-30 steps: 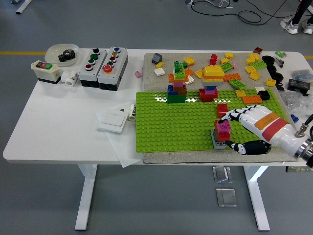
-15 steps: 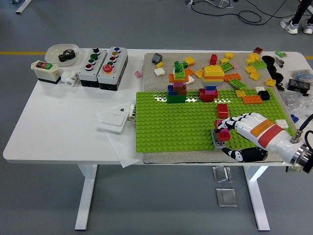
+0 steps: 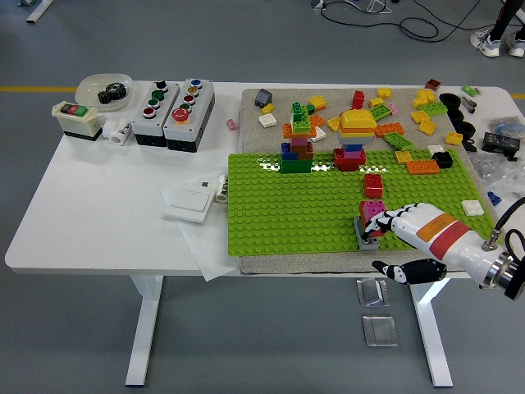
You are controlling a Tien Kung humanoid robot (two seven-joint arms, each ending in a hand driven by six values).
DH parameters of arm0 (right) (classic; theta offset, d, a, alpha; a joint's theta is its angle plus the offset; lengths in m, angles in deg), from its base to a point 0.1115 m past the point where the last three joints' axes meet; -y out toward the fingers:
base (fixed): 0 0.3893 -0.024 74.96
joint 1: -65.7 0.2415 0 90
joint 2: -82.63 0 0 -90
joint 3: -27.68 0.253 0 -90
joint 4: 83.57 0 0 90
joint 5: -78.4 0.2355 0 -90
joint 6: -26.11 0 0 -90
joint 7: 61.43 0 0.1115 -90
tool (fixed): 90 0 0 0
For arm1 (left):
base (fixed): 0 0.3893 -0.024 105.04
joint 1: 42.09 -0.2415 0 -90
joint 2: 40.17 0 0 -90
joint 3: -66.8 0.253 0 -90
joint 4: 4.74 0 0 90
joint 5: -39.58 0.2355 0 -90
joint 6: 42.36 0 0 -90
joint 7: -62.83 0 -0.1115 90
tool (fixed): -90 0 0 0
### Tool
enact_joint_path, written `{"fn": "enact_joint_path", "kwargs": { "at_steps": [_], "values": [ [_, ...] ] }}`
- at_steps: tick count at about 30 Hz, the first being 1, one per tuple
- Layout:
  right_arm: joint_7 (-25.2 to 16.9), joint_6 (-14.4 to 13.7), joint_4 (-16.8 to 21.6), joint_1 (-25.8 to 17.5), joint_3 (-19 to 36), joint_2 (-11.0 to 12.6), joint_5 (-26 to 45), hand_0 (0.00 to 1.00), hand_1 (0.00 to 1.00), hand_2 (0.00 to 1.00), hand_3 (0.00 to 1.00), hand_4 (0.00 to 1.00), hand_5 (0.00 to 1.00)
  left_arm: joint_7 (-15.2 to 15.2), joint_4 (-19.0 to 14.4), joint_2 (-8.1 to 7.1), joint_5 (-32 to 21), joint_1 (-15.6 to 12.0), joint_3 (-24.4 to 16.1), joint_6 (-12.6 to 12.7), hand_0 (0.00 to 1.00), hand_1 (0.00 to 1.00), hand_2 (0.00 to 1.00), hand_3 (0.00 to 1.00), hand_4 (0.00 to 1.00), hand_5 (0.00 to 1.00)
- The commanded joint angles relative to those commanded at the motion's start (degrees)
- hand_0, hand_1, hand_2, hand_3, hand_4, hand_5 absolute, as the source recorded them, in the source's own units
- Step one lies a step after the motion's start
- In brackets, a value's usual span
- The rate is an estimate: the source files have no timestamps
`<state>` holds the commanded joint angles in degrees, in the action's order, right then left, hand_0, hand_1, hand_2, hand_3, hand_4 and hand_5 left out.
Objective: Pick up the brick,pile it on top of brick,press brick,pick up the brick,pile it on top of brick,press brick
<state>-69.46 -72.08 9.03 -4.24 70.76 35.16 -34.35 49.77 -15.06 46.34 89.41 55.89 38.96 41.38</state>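
Observation:
A small stack (image 3: 371, 220) stands near the front right of the green baseplate (image 3: 279, 213): a grey brick at the bottom, red in the middle, pink on top. My right hand (image 3: 385, 244) comes in low from the lower right. Its fingers (image 3: 392, 222) are stretched out, with the tips against the stack's right side. The thumb (image 3: 404, 269) hangs below the table's front edge. The hand grasps nothing. A single red brick (image 3: 373, 184) sits just behind the stack. My left arm is out of the picture.
Two taller brick stacks (image 3: 296, 152) (image 3: 354, 138) stand at the baseplate's back edge, with several loose bricks (image 3: 410, 115) behind them. Button boxes (image 3: 176, 103), a bowl holding a gear (image 3: 104, 89) and a white wall switch (image 3: 190, 201) lie to the left. Black parts (image 3: 459, 123) lie at the far right.
My right hand has drawn back toward the lower right and sunk lower. It lay beside and over the stack before; now only the fingertips reach it. The stack has not moved.

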Motion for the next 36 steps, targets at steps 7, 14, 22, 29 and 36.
{"fn": "enact_joint_path", "kwargs": {
  "at_steps": [7, 14, 22, 29, 36],
  "values": [
    [0.13, 0.21, -1.26, 0.75, -0.18, -0.16, -0.12, 0.586, 0.587, 0.722, 0.654, 0.675, 0.308, -0.09, 0.0, 0.02, 0.28, -0.1, -0.2, 0.02, 0.789, 0.693, 0.594, 0.535, 0.523, 0.507],
    [0.27, 0.59, -2.18, 1.09, -0.52, -0.35, -0.63, 0.587, 0.586, 0.722, 0.654, 0.673, 0.306, -0.13, 0.0, 0.02, 0.37, -0.08, -0.14, 0.04, 0.79, 0.693, 0.594, 0.536, 0.522, 0.505],
    [0.3, 0.78, -2.7, 1.13, -0.8, -0.42, -0.69, 0.59, 0.588, 0.723, 0.653, 0.672, 0.305, -0.11, 0.0, 0.01, 0.26, 0.0, -0.1, 0.06, 0.791, 0.693, 0.595, 0.537, 0.522, 0.507],
    [0.3, 0.85, -2.92, 1.21, -0.76, -0.56, -0.75, 0.589, 0.588, 0.721, 0.653, 0.672, 0.304, -0.07, 0.0, 0.01, 0.13, 0.06, -0.02, 0.08, 0.79, 0.694, 0.595, 0.536, 0.522, 0.506],
    [0.23, 0.64, -1.73, 1.31, 0.38, -0.32, -0.65, 0.589, 0.588, 0.722, 0.655, 0.673, 0.305, -0.12, 0.0, 0.03, 0.52, 0.09, -0.4, 0.12, 0.79, 0.694, 0.595, 0.536, 0.522, 0.505]
  ]
}}
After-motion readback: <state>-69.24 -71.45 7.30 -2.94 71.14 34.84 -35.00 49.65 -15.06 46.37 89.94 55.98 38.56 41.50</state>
